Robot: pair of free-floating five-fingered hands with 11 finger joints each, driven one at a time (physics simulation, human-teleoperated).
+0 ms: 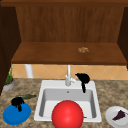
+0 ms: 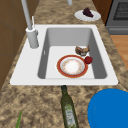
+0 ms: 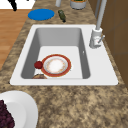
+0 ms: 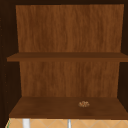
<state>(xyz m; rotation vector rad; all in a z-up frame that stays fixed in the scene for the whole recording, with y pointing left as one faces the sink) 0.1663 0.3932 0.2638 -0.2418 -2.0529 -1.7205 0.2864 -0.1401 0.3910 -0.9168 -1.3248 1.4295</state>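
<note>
**Two hands hang over the sink counter**

The left hand (image 1: pixel 18 102) hovers over the blue plate (image 1: pixel 16 114) on the counter, fingers curled downward, holding nothing; whether it touches the plate cannot be told. Just behind it lies a green bottle (image 1: pixel 26 96), and further back to its left stands a potted plant (image 1: pixel 9 81). To its right is the white sink (image 1: pixel 41 93), with a red ball (image 1: pixel 67 114) at the near edge. The right hand (image 1: pixel 83 79) hangs just right of the faucet (image 1: pixel 68 76) above the basin, fingers drooping, relaxed, gripping nothing. Below it in the basin lie a red-rimmed plate (image 2: pixel 72 66), a small red fruit (image 2: pixel 88 60) and a brown pastry (image 2: pixel 82 50). Well to its right sits a white plate (image 1: pixel 112 117) with purple grapes (image 1: pixel 119 115).
</note>
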